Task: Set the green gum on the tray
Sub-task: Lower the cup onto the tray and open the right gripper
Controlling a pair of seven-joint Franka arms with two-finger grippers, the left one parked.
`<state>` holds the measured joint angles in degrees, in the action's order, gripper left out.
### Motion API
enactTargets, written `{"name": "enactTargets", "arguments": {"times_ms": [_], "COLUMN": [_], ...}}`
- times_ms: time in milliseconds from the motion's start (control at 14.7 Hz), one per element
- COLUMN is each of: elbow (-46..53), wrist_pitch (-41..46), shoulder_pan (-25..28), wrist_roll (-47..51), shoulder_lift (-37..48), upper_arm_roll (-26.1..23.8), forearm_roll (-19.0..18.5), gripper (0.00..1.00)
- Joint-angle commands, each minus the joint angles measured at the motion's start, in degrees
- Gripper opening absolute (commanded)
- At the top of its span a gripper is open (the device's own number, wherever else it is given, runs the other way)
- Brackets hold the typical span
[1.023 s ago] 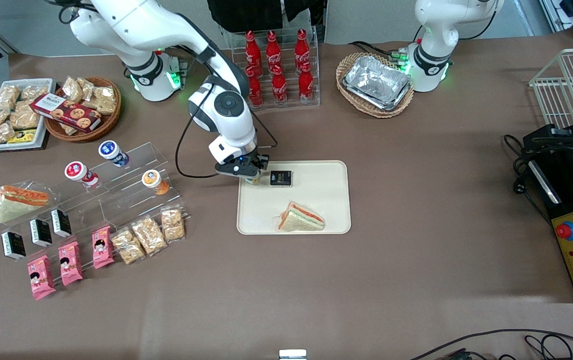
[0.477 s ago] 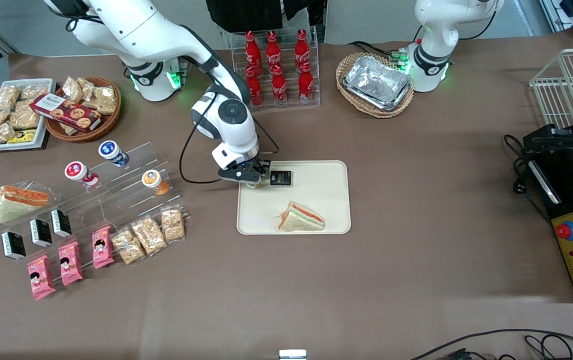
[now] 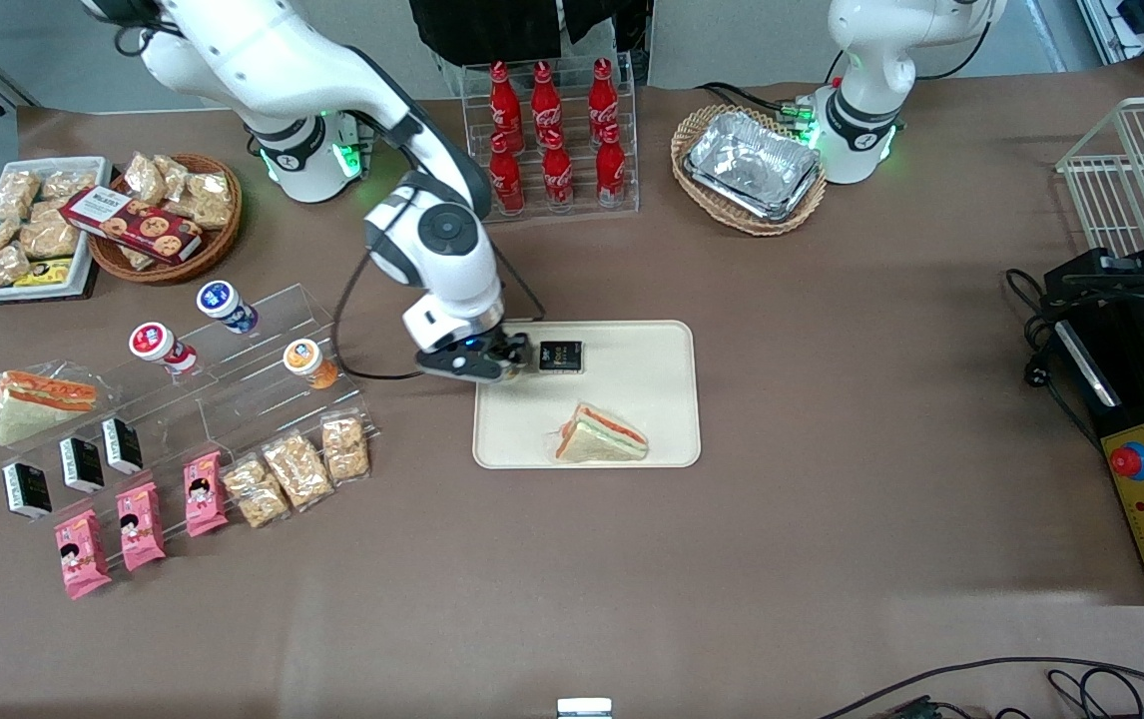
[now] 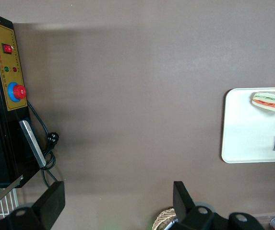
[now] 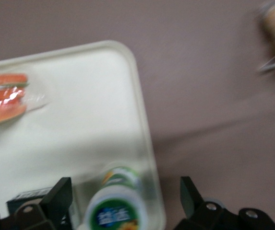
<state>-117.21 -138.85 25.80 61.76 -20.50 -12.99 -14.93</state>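
The green gum (image 5: 118, 206) is a small bottle with a green-and-white lid. It stands on the cream tray (image 5: 79, 120) close to a rounded corner. My gripper (image 5: 125, 191) is open and hangs above the gum. Its two dark fingers (image 5: 63, 194) stand wide on either side of the lid without touching it. In the front view the gripper (image 3: 490, 363) sits over the tray (image 3: 632, 399) at the corner nearest the working arm, and it hides most of the bottle.
A wrapped sandwich (image 3: 600, 436) and a black packet (image 3: 561, 356) lie on the tray. Toward the working arm's end, an acrylic rack holds an orange-lidded bottle (image 3: 309, 361), a blue-lidded one (image 3: 225, 303) and a red-lidded one (image 3: 158, 345). Cola bottles (image 3: 552, 130) and a basket of foil trays (image 3: 752, 165) stand near the arm bases.
The wrist and gripper have slid a little down in the front view, still over the same tray corner. The gum stays on the tray.
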Motion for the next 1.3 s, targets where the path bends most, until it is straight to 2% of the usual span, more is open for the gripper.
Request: {"name": "enactTargets", "arguments": {"times_ms": [0,136,341,614,886,1227], "elbow": [5.57,6.11,6.55,15.41,19.46,20.88], "wrist_pitch": [18.31,21.94,26.42,35.99,42.93,46.03], "shoulder_pan": [-6.53,-13.55,-22.25,-34.03,-40.21,-40.3], "wrist_roll": [-15.39,-26.72,-39.39,-58.11,-61.41,-61.41], "shoulder_lift": [9.14,13.71,17.33,16.46,16.46,16.81], "upper_arm_roll": [0.07,0.07,0.16,0.16,0.16,0.16], "forearm_roll": [5.23,9.38,10.09,15.01,16.16,16.07], "gripper": [1.0,1.0,1.0,1.0,1.0,1.0]}}
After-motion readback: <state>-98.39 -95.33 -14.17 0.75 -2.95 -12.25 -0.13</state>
